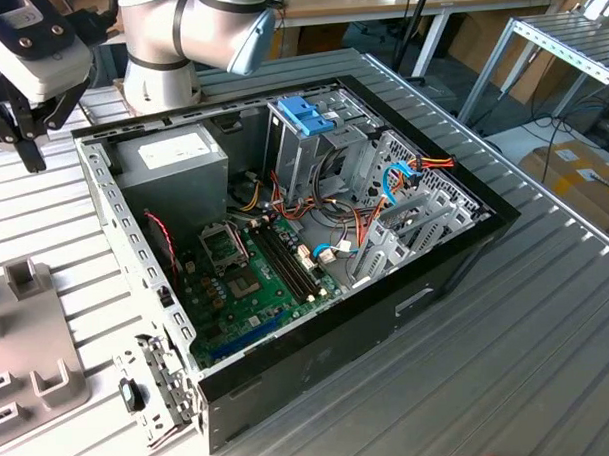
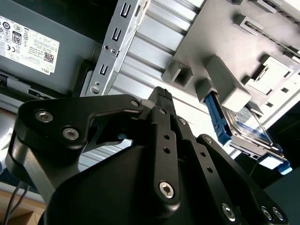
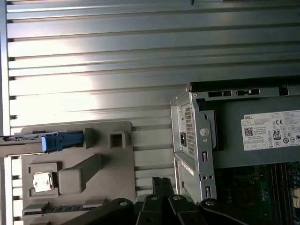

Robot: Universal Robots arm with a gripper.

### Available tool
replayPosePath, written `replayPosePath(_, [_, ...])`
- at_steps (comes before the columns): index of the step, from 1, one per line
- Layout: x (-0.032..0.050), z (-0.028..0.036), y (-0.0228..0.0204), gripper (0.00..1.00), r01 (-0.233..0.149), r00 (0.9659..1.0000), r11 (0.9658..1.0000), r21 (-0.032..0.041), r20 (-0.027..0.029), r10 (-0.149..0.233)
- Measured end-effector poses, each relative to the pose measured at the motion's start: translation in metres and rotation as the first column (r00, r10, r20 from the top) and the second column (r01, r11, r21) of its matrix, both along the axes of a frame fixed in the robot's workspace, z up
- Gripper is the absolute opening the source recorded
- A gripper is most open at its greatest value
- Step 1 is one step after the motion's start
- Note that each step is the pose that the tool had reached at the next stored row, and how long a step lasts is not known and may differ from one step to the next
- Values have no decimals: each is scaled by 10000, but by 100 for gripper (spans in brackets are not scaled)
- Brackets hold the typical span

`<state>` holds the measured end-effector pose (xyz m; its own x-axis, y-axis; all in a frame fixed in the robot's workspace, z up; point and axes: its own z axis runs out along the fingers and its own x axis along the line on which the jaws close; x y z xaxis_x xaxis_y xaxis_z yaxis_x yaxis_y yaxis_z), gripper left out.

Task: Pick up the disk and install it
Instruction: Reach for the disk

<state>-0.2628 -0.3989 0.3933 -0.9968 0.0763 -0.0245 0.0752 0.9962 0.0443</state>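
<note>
Pick-up step: your end effector [image 2: 159,93] is narrow, empty, near the disk [image 2: 247,124]; I think you need it wide

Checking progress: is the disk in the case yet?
Out. The disk rests on the grey fixture, outside the computer case.

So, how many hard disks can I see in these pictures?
1. The disk sits in the grey holder on the table, beside the open computer case. Others may be hidden inside the case.
</note>
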Motion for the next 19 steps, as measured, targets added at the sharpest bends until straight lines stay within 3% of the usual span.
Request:
replayPosePath(11, [-17,0,0,11,0,10000,10000,0,0,0])
replayPosePath(19, [-103,-1,0,11,-1,10000,10000,1,0,1])
